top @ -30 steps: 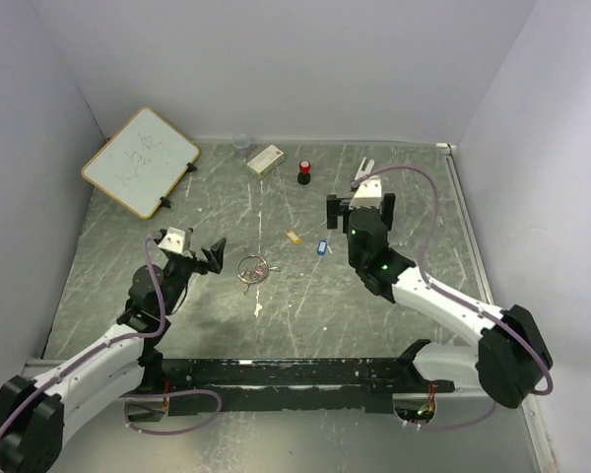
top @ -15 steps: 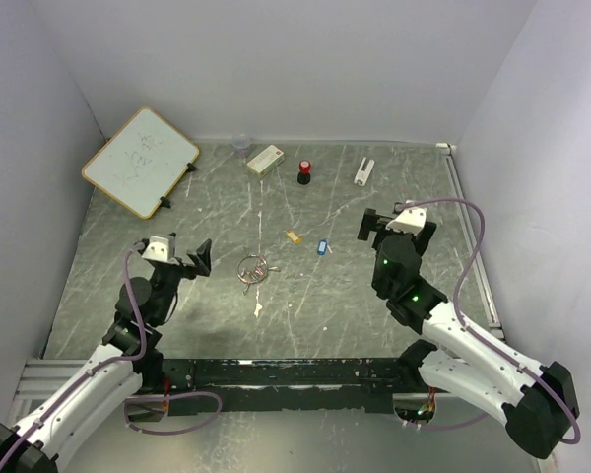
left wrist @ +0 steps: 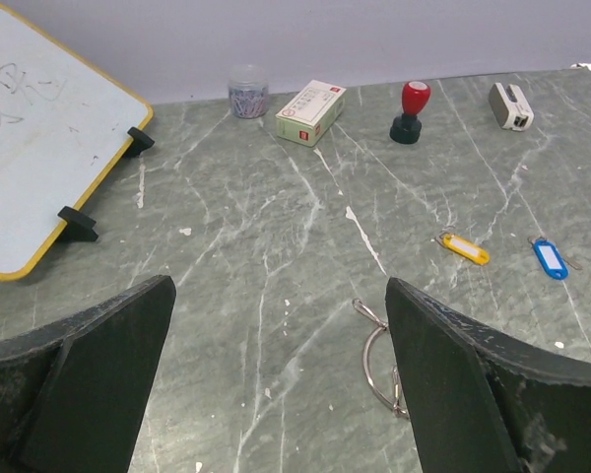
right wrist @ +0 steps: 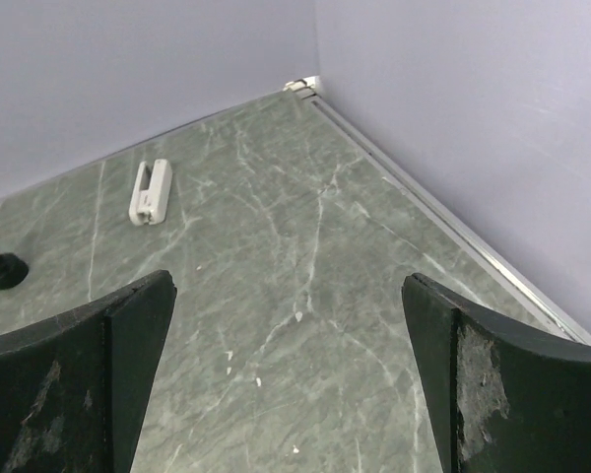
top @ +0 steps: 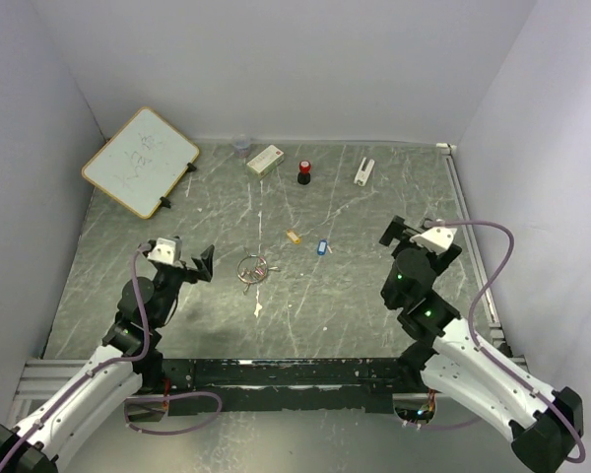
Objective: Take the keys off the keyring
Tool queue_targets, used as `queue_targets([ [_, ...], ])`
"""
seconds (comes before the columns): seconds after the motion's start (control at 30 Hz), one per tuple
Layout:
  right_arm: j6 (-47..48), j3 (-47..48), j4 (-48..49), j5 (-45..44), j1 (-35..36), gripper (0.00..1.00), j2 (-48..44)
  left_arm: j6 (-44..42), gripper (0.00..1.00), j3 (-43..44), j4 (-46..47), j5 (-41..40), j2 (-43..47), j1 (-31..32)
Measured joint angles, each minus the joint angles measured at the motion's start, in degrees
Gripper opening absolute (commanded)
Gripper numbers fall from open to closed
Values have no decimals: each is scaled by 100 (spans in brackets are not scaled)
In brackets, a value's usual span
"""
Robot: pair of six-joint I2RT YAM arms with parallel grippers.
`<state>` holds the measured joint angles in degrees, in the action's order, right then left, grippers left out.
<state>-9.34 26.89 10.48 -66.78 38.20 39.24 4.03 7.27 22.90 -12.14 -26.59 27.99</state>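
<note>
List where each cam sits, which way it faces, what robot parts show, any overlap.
Top external: fixed above and behind the bases, looking down on the table; both arms, left gripper, right gripper show.
Left wrist: low over the table, facing the far wall past the keyring; own open fingers frame it.
Right wrist: faces the far right corner; own open fingers at bottom.
Shared: red-topped black object and small white device appear in all three.

Soft, even light falls from above, bright and without glare. Beyond the left pincer (left wrist: pixel 279 288) the table (left wrist: pixel 256 227) is sharp, while its fingers (left wrist: pixel 89 374), close to the lens, look dark and slightly blurred. A faint shadow spreads beneath that arm.
</note>
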Motion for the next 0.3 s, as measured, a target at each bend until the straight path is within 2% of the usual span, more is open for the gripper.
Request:
queue_targets([
  [0.3,-7,-68,2,-376,0,100,-245,-76,99,-28,-7,22,-42,0],
])
